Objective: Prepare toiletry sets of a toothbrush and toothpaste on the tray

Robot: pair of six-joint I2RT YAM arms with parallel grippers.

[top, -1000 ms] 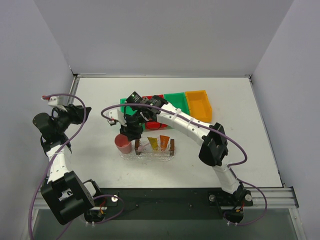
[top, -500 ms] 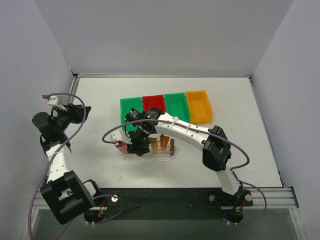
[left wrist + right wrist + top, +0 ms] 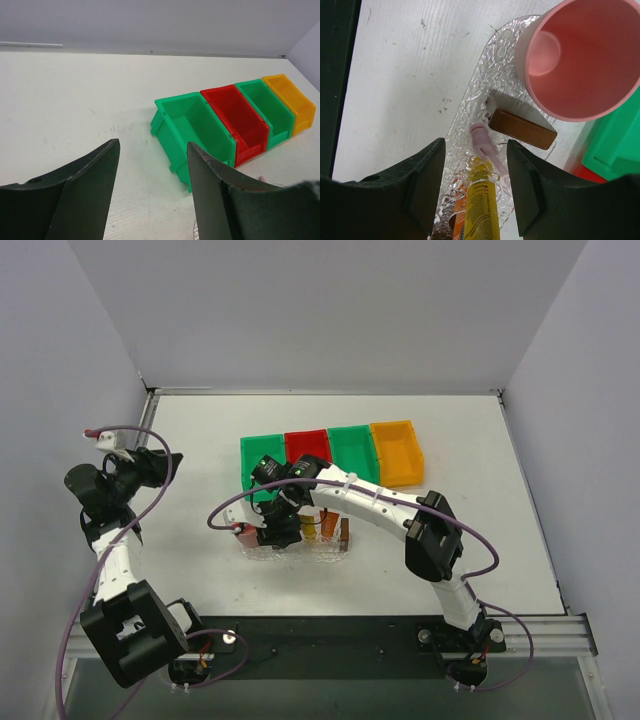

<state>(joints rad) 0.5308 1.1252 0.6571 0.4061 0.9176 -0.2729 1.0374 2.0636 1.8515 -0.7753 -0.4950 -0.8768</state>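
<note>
Right wrist view: right tool hangs low over the tray w/ jaws partway apart and nothing clamped. The toothbrush lies under the gap, clear of both fingers. One end sits just beside the tray's brown handle block, and the shaft runs alongside the yellow toothpaste tube. An orange tube is next to that, mostly cut off at frame edge. All of it sits over a clear textured mat. Tray walls are too transparent to trace. A pink cup stands upright at the mat's far end, near the block.

Top view: the right arm reaches across to the tray's left end, and the set lies just in front of the bin row on the worktop.

Left tool is partway open and empty, well off to the left, facing the bins.
</note>
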